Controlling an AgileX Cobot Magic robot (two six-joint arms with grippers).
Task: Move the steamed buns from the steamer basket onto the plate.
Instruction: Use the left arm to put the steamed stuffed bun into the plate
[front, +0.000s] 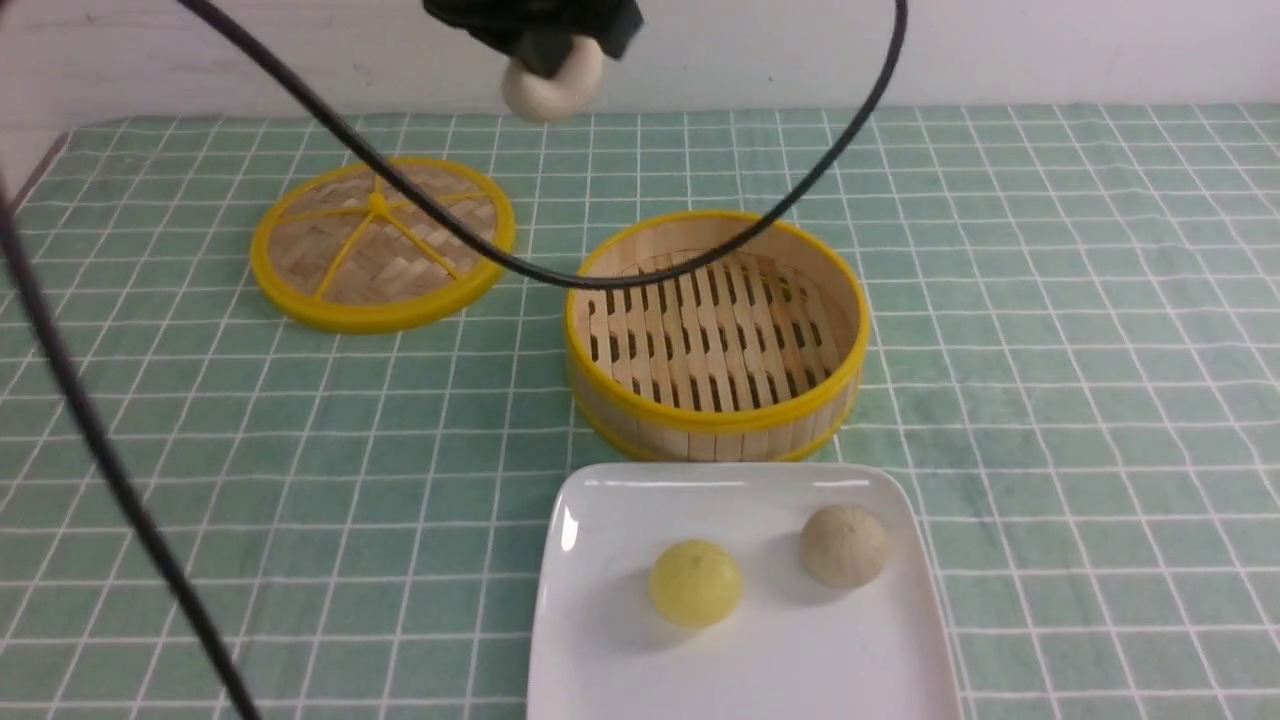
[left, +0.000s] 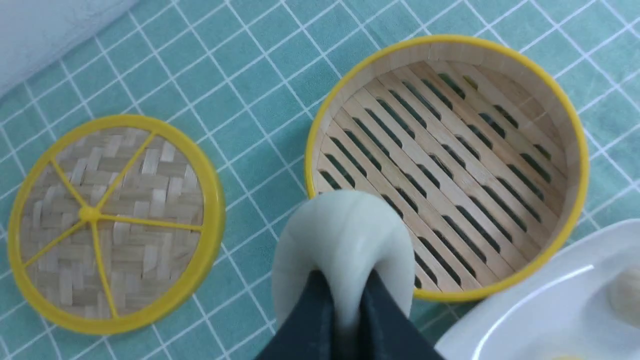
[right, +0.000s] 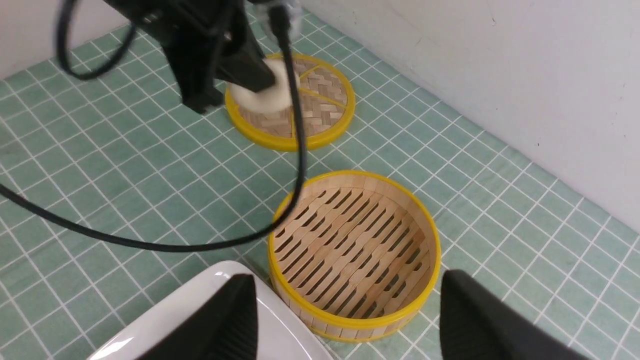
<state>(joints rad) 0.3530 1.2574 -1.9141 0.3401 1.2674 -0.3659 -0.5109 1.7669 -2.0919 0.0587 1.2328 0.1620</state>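
Left gripper (left: 347, 300), black-fingered: I have it pinching a soft, pale white, dome-shaped steamed bun (left: 345, 235), its middle squeezed up into a fold between the fingertips. Bun and gripper are raised above the table, clear of the surface. In my left wrist view the bun overlaps part of the basket rim.

Right gripper (right: 350, 310), black: fingers spread apart, nothing between them. In its own wrist view the basket shows between the two fingers.

Below: round bamboo steamer basket (front: 717, 415), slatted floor, upright wooden wall, yellow rims. No bun on the slats. Near it, on its left side, lies a flat round woven bamboo lid (front: 383, 315) with yellow rim and spokes.

On my side of the basket, just beside it: large glossy white squarish plate (front: 760, 660), rounded corners. Two buns rest on it, apart: a yellow dome-shaped bun (front: 697, 583) and, to its right, a beige dome-shaped bun (front: 844, 546).

Obstructions: a black cable (front: 620, 280) loops across my front view, covering a strip of the basket and lid. Beneath everything, green tablecloth (front: 1080, 400) with white grid lines; pale wall (front: 1000, 50) behind.
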